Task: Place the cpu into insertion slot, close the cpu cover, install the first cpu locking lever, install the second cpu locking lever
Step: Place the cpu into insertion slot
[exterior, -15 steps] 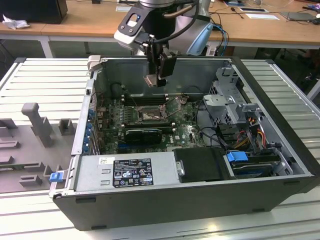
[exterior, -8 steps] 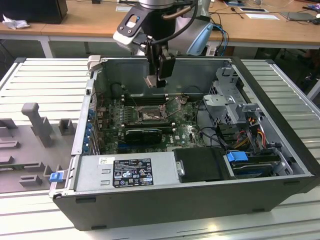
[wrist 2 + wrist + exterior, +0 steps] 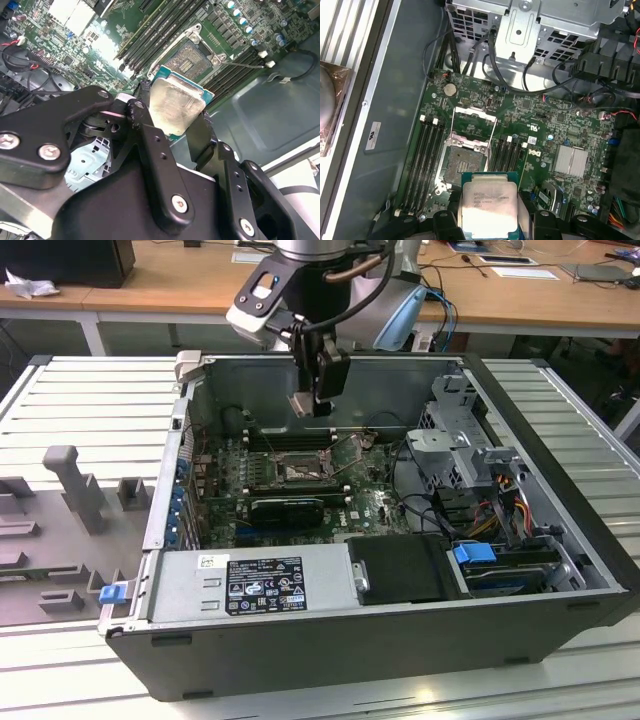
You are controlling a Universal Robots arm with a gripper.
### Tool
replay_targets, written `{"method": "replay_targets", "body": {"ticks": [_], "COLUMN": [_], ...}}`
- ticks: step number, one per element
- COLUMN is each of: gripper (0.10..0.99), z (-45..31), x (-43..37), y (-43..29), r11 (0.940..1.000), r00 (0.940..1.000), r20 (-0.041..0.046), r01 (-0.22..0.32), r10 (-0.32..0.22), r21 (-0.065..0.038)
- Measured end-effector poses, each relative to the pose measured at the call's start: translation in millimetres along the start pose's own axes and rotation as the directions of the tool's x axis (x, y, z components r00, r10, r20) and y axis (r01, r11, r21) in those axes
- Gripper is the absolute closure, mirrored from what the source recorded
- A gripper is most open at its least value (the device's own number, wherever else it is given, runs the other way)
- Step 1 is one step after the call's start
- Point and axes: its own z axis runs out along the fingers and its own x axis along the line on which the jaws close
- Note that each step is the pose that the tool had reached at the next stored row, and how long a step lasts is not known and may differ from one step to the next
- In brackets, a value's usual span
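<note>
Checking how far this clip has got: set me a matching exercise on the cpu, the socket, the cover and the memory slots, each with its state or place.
Things:
1. cpu
2. socket
3. cover
4. memory slots

States:
A. empty, contact bed bare
B. clamped between the jaws
C. swung open, off the socket
D. long black rows on both sides of the socket

Pairs: 1-B; 2-A; 3-C; 4-D

Open dark grey metal computer case [image 3: 380, 645] sits on the ribbed grey metal desk [image 3: 90, 390]. Inside, there's a grey boxy power supply [image 3: 250, 585] along the near wall, and a silver perforated drive cage [image 3: 460, 435] on the exterior view's right. A blue plastic clip [image 3: 113, 592] juts out at the case's corner.
</note>
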Motion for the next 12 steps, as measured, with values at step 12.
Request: {"method": "replay_targets", "body": {"ticks": [12], "gripper": [0.557], "z": [2.6], "x": [0.0], "y": [-0.2], "r11": [0.9994], "r00": [0.9994], "r20": [0.0024], "r01": [-0.034], "r10": [0.034], "r21": [0.000]}}
